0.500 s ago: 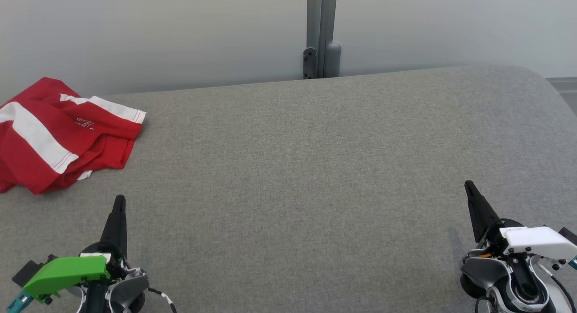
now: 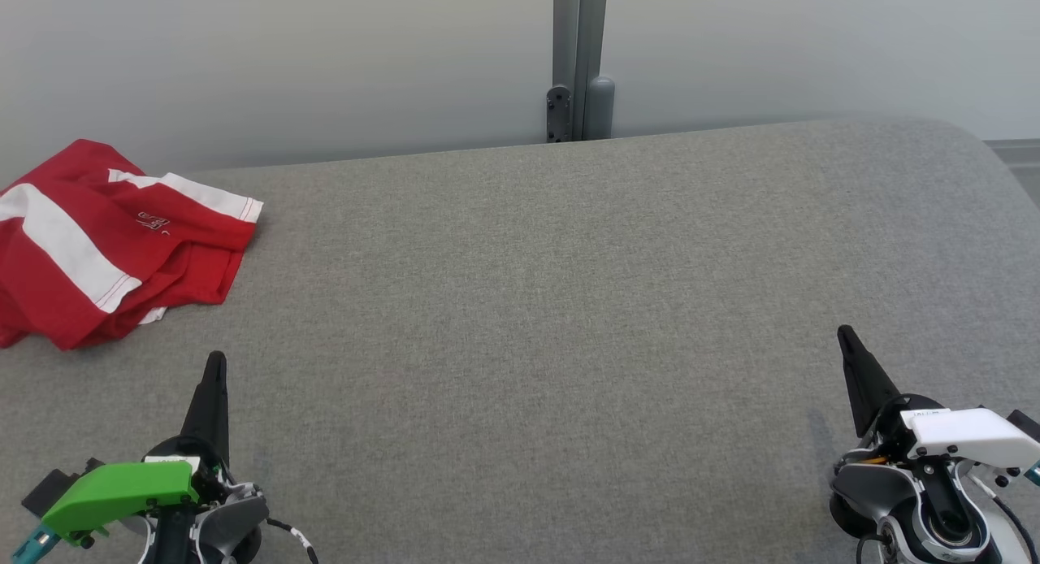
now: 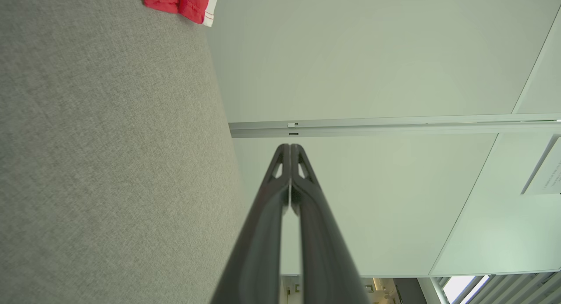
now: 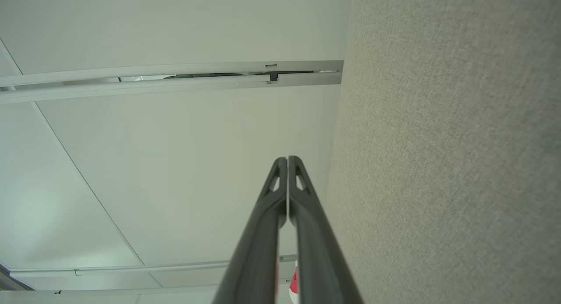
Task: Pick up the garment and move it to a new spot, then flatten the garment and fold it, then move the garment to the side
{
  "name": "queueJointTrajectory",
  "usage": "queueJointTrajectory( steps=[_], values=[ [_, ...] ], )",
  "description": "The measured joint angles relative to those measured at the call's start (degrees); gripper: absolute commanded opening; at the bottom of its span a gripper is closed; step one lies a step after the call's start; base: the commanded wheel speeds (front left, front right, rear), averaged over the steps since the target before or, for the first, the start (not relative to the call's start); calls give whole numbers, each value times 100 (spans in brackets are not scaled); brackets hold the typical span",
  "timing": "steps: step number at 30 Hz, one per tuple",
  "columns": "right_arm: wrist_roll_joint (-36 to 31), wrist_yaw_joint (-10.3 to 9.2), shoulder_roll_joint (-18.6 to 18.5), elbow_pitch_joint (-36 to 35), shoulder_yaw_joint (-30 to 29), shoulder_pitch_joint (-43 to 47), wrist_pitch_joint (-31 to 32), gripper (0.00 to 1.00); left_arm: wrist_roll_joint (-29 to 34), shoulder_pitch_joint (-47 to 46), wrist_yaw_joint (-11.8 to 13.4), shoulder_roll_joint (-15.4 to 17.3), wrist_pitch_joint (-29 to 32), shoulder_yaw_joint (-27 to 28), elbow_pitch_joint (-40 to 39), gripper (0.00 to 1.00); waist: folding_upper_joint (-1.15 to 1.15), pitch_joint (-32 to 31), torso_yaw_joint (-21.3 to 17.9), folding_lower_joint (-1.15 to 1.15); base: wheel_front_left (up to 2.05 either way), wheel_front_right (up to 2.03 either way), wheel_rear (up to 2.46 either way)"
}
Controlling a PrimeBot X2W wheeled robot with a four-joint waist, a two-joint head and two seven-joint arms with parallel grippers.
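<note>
Your garment (image 2: 106, 239), the red one with the white stripes, is sitting crumpled at the far left of the grey counter (image 2: 528, 304), and part of it runs off the left edge of the head view. It's bunched up, with a small white print showing on top. Your left gripper (image 2: 215, 359) is at the near left, clenched with nothing in it. It sits just short of the garment and isn't touching it. Your right gripper (image 2: 846, 331) is over at the near right, well apart from the garment, and it's clenched on nothing too. Both wrist views show the fingers pressed tip to tip. Behind the counter there's a pale wall (image 2: 284, 60) with a grey post (image 2: 578, 60) at the middle of the far edge.
</note>
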Motion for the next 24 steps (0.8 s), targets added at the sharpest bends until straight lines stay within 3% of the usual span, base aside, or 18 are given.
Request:
queueJointTrajectory(
  steps=[8, 9, 10, 11, 24],
  values=[
    [0, -1, 0, 0, 0, 0, 0, 0, 0, 0, 0, 0, 0, 0, 0, 0, 0, 0, 0, 0, 0, 0, 0],
    [1, -1, 4, 24, 0, 5, 0, 100, 0, 7, 1, -4, -4, -1, 21, 100, 0, 0, 0, 0, 0, 0, 0],
    [1, -1, 18, 64, 3, 25, -1, 0, 0, 36, 3, -14, -4, -7, 66, 0, 0, 0, 0, 0, 0, 0, 0],
    [1, -2, 35, 118, 7, 59, -1, 100, 0, 82, 3, -26, -4, -11, 120, 100, 0, 0, 0, 0, 0, 0, 0],
    [-108, -2, 87, 204, 201, 265, -271, 100, 89, 330, 25, -66, -278, -286, 165, 100, 0, -2, -4, 0, 0, 0, 0]
  ],
)
